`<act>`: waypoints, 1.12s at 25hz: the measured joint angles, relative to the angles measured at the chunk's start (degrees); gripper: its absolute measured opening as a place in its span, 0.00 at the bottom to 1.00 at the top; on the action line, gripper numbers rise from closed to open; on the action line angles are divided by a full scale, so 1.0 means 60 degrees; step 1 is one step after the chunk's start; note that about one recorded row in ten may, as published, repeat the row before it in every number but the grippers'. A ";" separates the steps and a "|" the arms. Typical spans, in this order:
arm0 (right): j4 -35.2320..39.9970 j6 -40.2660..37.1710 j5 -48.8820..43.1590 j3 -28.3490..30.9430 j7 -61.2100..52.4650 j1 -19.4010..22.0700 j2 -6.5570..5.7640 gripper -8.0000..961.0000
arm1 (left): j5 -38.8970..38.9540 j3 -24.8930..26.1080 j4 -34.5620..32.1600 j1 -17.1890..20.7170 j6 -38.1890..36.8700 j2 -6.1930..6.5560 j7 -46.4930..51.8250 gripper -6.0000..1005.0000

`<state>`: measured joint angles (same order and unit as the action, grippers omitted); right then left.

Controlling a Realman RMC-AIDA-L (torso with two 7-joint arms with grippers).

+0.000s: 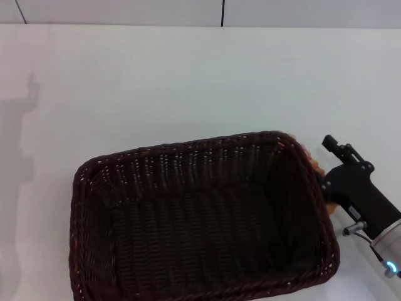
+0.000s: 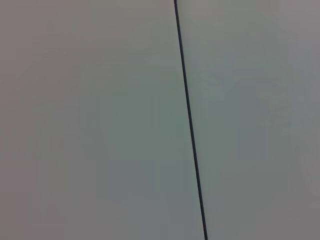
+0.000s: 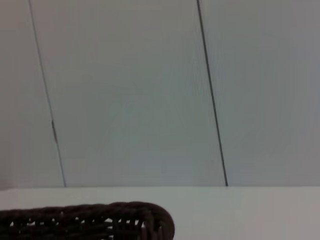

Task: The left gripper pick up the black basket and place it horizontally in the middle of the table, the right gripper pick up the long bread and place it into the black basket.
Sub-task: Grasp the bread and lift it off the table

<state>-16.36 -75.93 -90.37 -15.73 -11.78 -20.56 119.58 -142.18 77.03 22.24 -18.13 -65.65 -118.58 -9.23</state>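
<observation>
The head view looks steeply down on the white counter (image 1: 188, 81) and the black basket (image 1: 200, 219). The right wrist view sits low at counter level, facing a panelled wall (image 3: 130, 90), sharing only the basket's rim. The left wrist view faces wall alone.

One basket (image 1: 200, 219), one end effector (image 1: 351, 185)
</observation>
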 joint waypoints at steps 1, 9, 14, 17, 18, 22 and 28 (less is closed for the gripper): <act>-0.0014 0.0103 -0.0012 0.0000 0.0000 -0.0047 0.0001 0.75 | -0.0005 -0.0007 -0.0006 -0.0015 0.0000 0.0001 0.0000 0.79; -0.0260 0.1385 -0.0035 0.0064 -0.0069 -0.0550 -0.0014 0.75 | -0.0020 -0.0022 -0.0022 -0.0043 0.0014 0.0012 0.0000 0.79; -0.0469 0.1551 -0.0035 0.0076 -0.0090 -0.0644 -0.0032 0.75 | -0.0038 -0.0021 -0.0022 -0.0061 0.0015 0.0020 0.0000 0.79; -0.0360 0.1001 0.0006 0.0125 -0.0016 -0.0357 0.0004 0.74 | -0.0076 -0.0010 -0.0005 -0.0070 0.0016 0.0020 -0.0006 0.79; -0.0360 0.1001 0.0006 0.0125 -0.0016 -0.0357 0.0004 0.74 | -0.0076 -0.0010 -0.0005 -0.0070 0.0016 0.0020 -0.0006 0.79; -0.0270 0.0675 0.0107 0.0275 -0.0006 -0.0237 -0.0019 0.66 | -0.0081 -0.0010 -0.0044 -0.0121 0.0018 0.0027 -0.0006 0.79; -0.0074 -0.0927 0.0125 0.0404 0.0002 0.0200 -0.0035 0.57 | -0.0090 -0.0021 -0.0103 -0.0191 0.0029 0.0017 -0.0005 0.79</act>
<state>-16.81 -81.50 -89.62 -13.31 -11.77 -19.36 119.37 -142.72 76.90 21.62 -19.28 -65.48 -118.48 -9.25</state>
